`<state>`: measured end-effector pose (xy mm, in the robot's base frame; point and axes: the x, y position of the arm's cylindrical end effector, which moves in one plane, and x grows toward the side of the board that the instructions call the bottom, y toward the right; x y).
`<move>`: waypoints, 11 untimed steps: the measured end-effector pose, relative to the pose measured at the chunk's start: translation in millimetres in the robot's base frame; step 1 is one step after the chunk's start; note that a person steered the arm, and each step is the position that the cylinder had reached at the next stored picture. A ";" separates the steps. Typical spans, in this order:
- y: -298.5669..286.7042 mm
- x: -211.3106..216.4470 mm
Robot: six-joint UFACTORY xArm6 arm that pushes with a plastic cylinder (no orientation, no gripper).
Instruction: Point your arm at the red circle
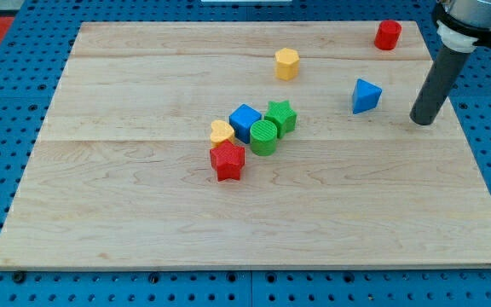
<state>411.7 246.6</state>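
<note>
The red circle (388, 35) is a short red cylinder near the top right corner of the wooden board (126, 222). My tip (422, 120) rests on the board at the right side, below and a little right of the red circle, well apart from it. A blue triangle (365, 95) lies just left of my tip.
A yellow hexagon (286, 64) sits at top centre. A cluster at the middle holds a blue cube (245, 121), a green star (280, 116), a green circle (263, 136), a yellow block (222, 132) and a red star (228, 160).
</note>
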 end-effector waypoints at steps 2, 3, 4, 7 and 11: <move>90.9 -6.3; 98.9 -7.5; 98.7 -21.1; 95.3 -122.8; 25.8 -204.0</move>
